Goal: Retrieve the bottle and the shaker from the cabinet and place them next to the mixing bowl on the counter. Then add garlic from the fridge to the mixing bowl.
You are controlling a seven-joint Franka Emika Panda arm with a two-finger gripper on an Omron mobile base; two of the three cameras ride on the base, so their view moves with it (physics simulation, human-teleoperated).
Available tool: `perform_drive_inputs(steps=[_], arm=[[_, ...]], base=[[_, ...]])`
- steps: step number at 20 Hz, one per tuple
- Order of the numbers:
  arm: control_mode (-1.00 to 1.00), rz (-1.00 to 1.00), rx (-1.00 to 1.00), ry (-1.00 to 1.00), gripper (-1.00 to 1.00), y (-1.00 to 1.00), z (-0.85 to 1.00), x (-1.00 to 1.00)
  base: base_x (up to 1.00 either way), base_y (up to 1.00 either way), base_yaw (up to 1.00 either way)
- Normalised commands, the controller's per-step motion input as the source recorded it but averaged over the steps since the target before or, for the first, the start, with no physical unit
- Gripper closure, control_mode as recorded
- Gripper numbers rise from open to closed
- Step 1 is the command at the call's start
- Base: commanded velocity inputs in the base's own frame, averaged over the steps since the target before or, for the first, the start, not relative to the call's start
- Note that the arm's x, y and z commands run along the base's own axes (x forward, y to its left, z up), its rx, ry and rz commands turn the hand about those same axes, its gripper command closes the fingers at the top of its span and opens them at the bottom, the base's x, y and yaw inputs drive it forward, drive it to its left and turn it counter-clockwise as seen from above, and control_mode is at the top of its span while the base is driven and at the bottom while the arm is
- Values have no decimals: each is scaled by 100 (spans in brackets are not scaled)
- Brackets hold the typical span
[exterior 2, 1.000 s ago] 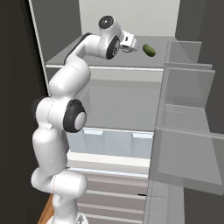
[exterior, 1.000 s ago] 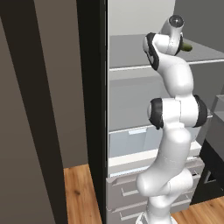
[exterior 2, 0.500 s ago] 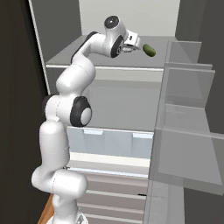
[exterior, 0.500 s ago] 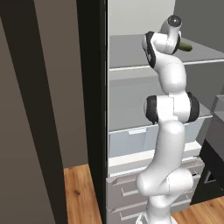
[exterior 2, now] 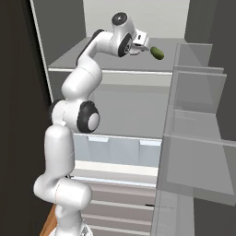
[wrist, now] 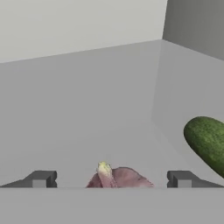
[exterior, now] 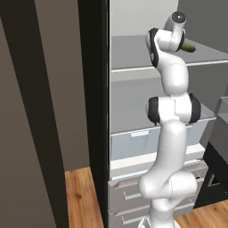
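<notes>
Item: garlic, a rounded purplish-pink bulb with a pale yellow stem tip. Location: upper shelf of the tall steel-grey fridge with pale grey-white interior, low in the hand view, centred between the two dark finger tips. Only its top is visible, so contact with the shelf cannot be told.

Fingers: spread wide, one on either side of the bulb, holding nothing. Gripper: reaching into the fridge at top-shelf level.

Adjacent item: dark green oblong cucumber, lying on the same shelf to the right of the bulb, near the inner side wall, just beside the gripper in the right base view.

Surroundings: clear drawers below the shelf; open fridge door with clear bins on the arm's right.

Stage, as judged: approach to the garlic, grasp not yet made.

Risks, as judged:
- The bulb is round and may roll or squirt out if the fingers close off-centre.
- The right finger could nudge the cucumber and set it rolling.
- Closing too high would catch only the stem tip.
</notes>
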Motion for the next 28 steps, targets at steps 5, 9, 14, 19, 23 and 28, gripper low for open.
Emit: perform_drive_inputs(steps=[5,9,14,19,23,28], arm=[[-100,0,0,3,-100,0,0,0],[-100,0,0,0,-100,0,0,0],[-100,0,0,0,-100,0,0,0],[-100,0,0,0,-100,0,0,-3],[-100,0,0,0,-100,0,0,-4],[-100,0,0,-3,-100,0,0,-8]], base=[[0,0,0],[0,0,0],[0,0,0],[0,0,0],[0,0,0],[0,0,0]])
